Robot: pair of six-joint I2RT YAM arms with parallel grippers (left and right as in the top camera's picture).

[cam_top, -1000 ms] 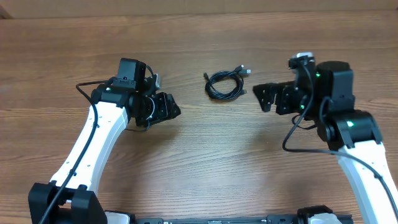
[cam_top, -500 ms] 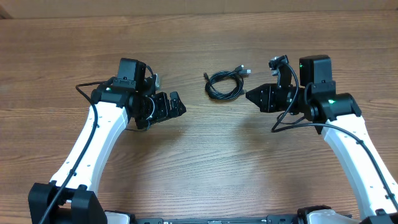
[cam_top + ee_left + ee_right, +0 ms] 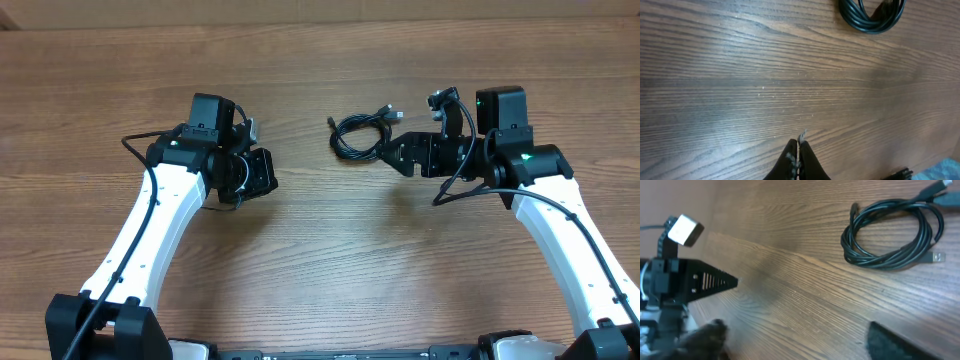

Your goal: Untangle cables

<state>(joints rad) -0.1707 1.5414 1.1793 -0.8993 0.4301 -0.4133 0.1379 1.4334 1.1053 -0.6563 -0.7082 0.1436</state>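
Note:
The cables (image 3: 360, 137) are thin black cords wound in one small coiled bundle on the wooden table, with silver-tipped plugs sticking out at its upper right. My right gripper (image 3: 392, 158) is open just right of the bundle and holds nothing. In the right wrist view the cables (image 3: 890, 230) lie ahead of the spread fingers, with the right gripper (image 3: 800, 340) over bare wood. My left gripper (image 3: 266, 172) is shut and empty, well left of the bundle. In the left wrist view the left gripper (image 3: 799, 146) points at the table, and the cables (image 3: 872, 17) sit at the top right edge.
The wooden table (image 3: 320, 260) fills the overhead view. The left arm (image 3: 690, 280), with its small white-topped camera, shows at the left of the right wrist view. Each arm carries its own thicker black wires.
My right gripper moved left, up to the bundle's right side, shutting on the way and now open again. My left gripper opened wide, then shut, staying in place.

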